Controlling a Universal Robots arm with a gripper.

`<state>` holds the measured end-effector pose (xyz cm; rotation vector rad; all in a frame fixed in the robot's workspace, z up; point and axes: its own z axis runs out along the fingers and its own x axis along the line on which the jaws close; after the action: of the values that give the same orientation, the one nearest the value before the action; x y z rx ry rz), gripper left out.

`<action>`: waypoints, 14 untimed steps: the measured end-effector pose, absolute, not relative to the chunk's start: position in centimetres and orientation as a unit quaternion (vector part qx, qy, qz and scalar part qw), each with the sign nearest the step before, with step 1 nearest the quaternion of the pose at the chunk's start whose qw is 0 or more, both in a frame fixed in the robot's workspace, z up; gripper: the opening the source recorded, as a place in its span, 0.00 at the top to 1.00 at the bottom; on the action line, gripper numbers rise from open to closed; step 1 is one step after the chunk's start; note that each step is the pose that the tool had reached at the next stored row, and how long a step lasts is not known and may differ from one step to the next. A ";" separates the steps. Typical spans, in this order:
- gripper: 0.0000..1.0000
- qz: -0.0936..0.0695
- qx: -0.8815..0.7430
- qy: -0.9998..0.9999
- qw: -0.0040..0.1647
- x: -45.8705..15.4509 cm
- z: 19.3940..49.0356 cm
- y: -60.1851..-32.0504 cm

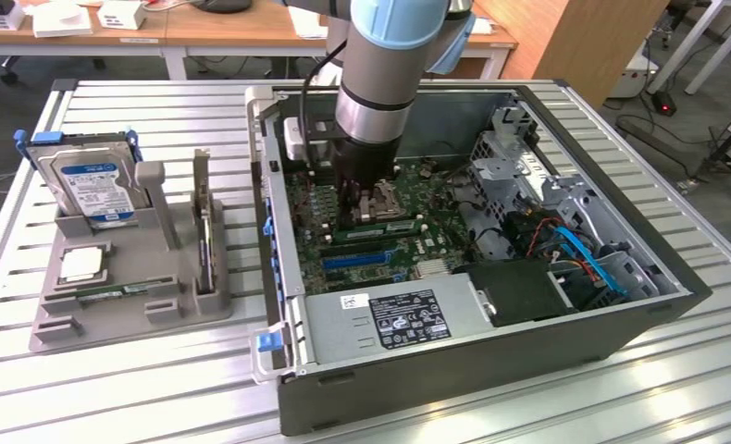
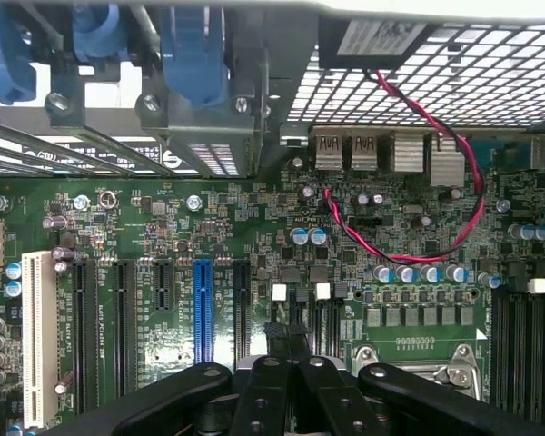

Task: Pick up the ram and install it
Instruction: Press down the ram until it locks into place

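Note:
The ram (image 1: 113,293) is a thin green stick in a motherboard slot, right under my gripper; another lies flat in a front slot of the grey holder (image 1: 131,319), at the exterior view's left, well away from the arm. My gripper (image 1: 363,199) is lowered inside the open computer case (image 1: 464,370), just above the motherboard (image 2: 254,227). In the wrist view its black fingers (image 2: 263,391) are pressed together, so my gripper (image 2: 286,343) is shut and I see nothing held between them. It hovers between the expansion slots and the processor socket (image 2: 418,359).
The holder also carries a hard drive (image 1: 88,185), an upright dark card (image 1: 202,217) and a square silver chip (image 1: 81,265). Inside the case are a power supply (image 1: 397,319), blue cables (image 1: 588,259), a blue slot (image 2: 202,309) and a red-black wire (image 2: 454,241). Desks stand behind the table.

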<state>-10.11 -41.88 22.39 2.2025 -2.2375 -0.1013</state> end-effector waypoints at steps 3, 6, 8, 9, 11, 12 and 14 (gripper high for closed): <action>0.91 -0.032 0.701 -0.712 0.000 -10.1 22.4 -41.9; 0.91 -0.032 0.701 -0.712 0.000 -10.1 22.4 -41.9; 0.91 -0.032 0.701 -0.712 0.000 -10.1 22.3 -41.9; 0.91 -0.032 0.701 -0.712 0.000 -10.1 22.3 -41.9; 0.91 -0.032 0.701 -0.712 0.000 -10.1 22.3 -41.9; 0.91 -0.032 0.701 -0.712 0.000 -10.1 22.3 -41.9; 0.91 -0.032 0.701 -0.712 0.000 -10.1 22.3 -41.9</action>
<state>-10.10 -41.87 22.31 2.2027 -2.2376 -0.1012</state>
